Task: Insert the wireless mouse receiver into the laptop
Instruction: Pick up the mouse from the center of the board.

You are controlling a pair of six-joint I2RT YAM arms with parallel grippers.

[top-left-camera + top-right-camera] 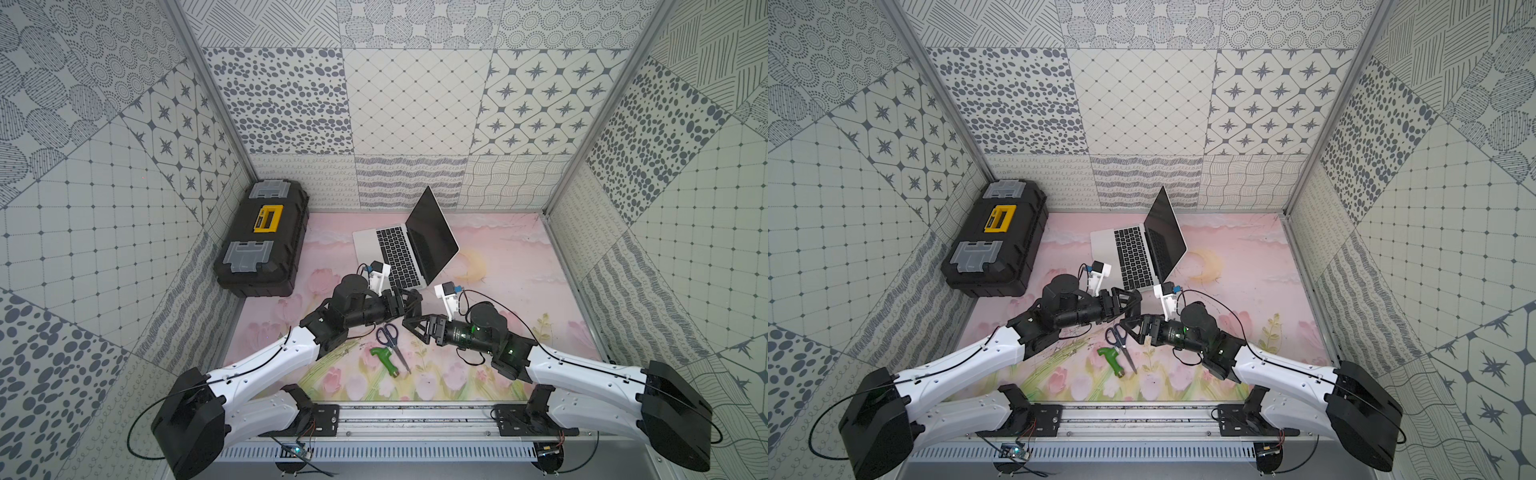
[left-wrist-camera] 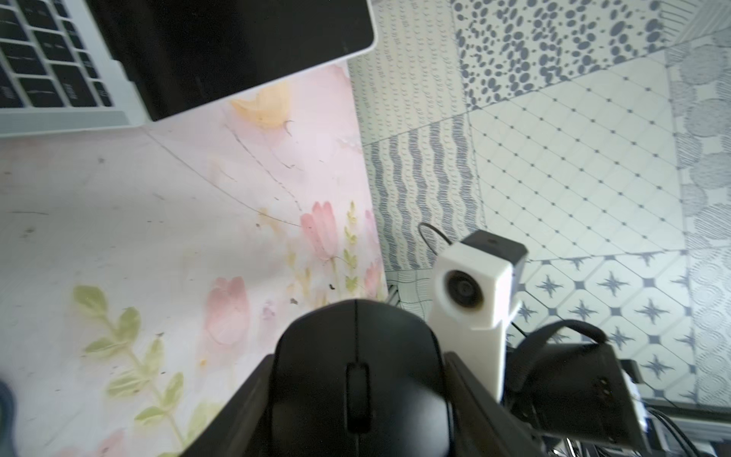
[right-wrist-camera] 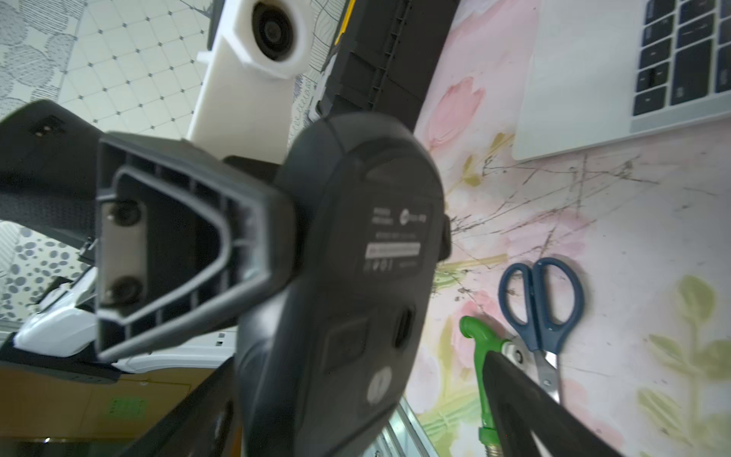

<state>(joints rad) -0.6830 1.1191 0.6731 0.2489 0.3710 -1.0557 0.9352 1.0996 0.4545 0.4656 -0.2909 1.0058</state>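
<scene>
My left gripper (image 2: pixel 358 364) is shut on the dark grey wireless mouse (image 2: pixel 356 336), one finger on each side and the scroll wheel facing the left wrist camera. The mouse hangs above the mat, just in front of the silver laptop (image 1: pixel 370 245), which stands open with its black screen raised. In the right wrist view I see the mouse's underside (image 3: pixel 356 198) with its label, a small dark slot and a pale round mark. My right gripper (image 3: pixel 348 403) stands open, its fingers wide apart on either side of the mouse's near end. The receiver does not show as a separate piece. In both top views the two grippers (image 1: pixel 409 301) (image 1: pixel 1127 322) meet tip to tip.
A black-and-yellow toolbox (image 1: pixel 262 241) sits at the back left against the wall. Blue-handled scissors (image 1: pixel 392 338) and a green-handled tool (image 1: pixel 384 359) lie on the floral mat right under the grippers. Patterned walls close in the left, right and back.
</scene>
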